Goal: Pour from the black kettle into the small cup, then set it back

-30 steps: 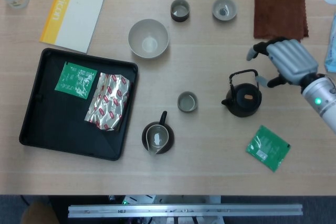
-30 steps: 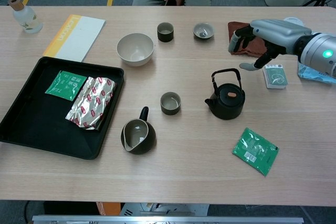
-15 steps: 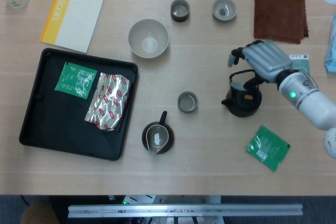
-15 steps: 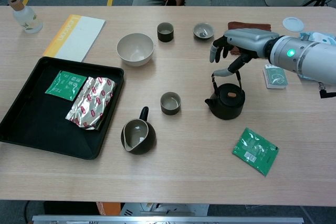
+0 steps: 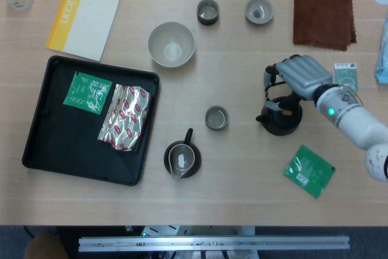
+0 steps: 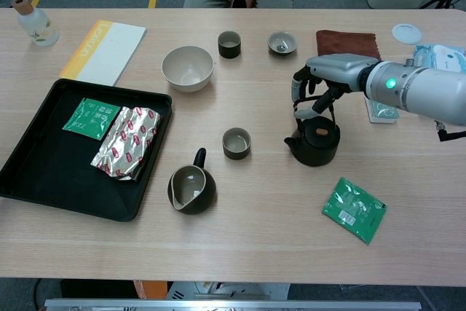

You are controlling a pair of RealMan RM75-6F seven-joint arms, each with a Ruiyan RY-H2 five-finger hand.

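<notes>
Fingers (image 6: 300, 91) of our right hand (image 5: 297, 74) curl around the kettle (image 6: 314, 142) handle, grip unclear; it sits on the table (image 5: 242, 168) right of the cup (image 5: 216, 117). A loose hold could tip it. Nearby pitcher (image 5: 181, 158) and green packet (image 5: 310, 171) leave the path clear.

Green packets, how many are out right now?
2. One green packet lies in the black tray beside the silver foil pack; the other green packet lies on the table's near right. None looks hidden.
</notes>
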